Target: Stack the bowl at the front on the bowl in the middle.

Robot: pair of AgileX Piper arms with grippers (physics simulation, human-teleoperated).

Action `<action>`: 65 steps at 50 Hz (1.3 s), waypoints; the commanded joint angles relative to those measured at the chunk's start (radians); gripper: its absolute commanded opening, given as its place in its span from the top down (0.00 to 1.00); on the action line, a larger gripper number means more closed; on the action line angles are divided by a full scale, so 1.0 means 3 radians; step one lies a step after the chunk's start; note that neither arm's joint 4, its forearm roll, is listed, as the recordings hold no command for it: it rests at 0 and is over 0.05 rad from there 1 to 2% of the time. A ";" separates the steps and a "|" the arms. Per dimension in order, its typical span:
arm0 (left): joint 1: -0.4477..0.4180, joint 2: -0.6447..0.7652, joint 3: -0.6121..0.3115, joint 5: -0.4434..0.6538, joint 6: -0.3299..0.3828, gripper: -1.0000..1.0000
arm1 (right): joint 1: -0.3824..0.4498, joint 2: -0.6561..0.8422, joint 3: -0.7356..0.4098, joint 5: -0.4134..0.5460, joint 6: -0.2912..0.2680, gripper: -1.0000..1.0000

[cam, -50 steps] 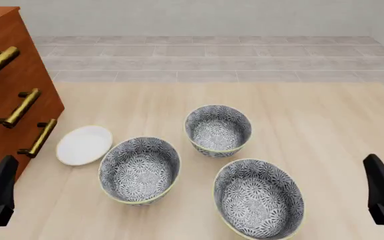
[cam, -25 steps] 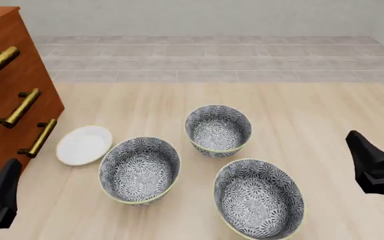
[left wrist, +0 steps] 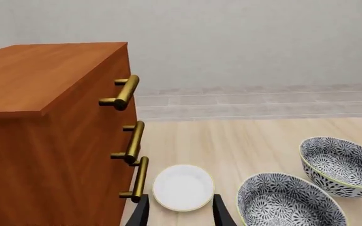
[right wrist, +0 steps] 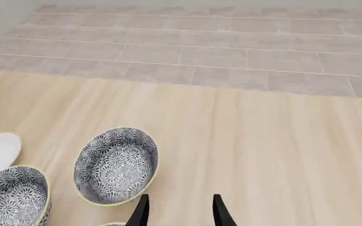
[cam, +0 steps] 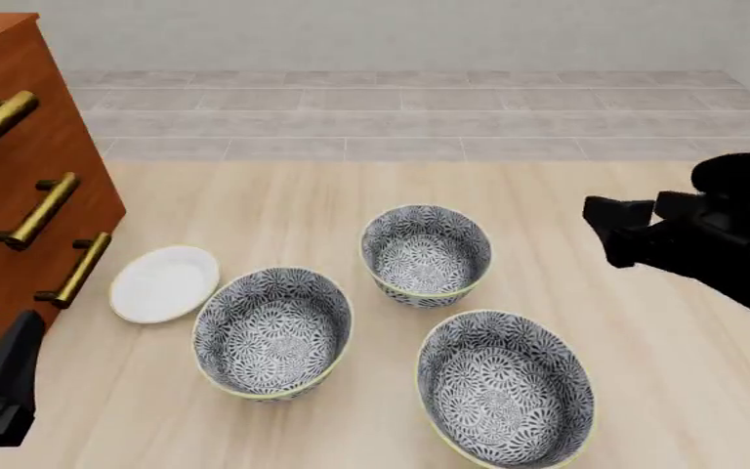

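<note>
Three floral bowls with yellow-green rims stand on the wooden table. The bowl at the front (cam: 506,389) sits nearest, right of centre; only a sliver of its rim (right wrist: 114,224) shows in the right wrist view. The bowl in the middle (cam: 272,332) (left wrist: 288,203) (right wrist: 10,200) stands to its left and a little further back. My right gripper (cam: 625,227) (right wrist: 179,214) hovers open and empty to the right of the rear bowl (cam: 425,252) (right wrist: 116,165). My left gripper (cam: 4,381) (left wrist: 179,216) stays open at the front left, pointing toward the white dish.
A small plain white dish (cam: 164,283) (left wrist: 182,187) lies left of the bowls. A wooden drawer cabinet (cam: 17,186) (left wrist: 49,122) with brass handles stands at the left edge. A grey tiled floor (cam: 414,107) lies beyond the table's far edge.
My right gripper has risen from the front right edge and swung forward and left, now beside the rear bowl. The left gripper and all bowls have stayed put.
</note>
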 commanded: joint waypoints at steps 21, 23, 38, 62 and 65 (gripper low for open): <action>-0.0021 0.0111 0.0001 -0.0084 0.0034 0.00 | -0.0077 0.1472 -0.1361 0.0859 -0.0040 0.00; -0.0022 0.0129 0.0001 -0.0094 0.0036 0.00 | -0.0084 0.1614 -0.1438 0.0903 -0.0046 0.00; -0.0010 0.0186 0.0001 -0.0154 0.0041 0.00 | 0.0204 0.2218 -0.1853 0.1119 0.0120 0.00; -0.0034 0.0276 0.0001 -0.0212 0.0066 0.00 | 0.0357 0.2694 -0.2217 0.1164 0.0136 0.00; -0.0035 0.0276 0.0001 -0.0217 0.0064 0.00 | 0.0322 0.2788 -0.2238 0.1127 0.0104 0.00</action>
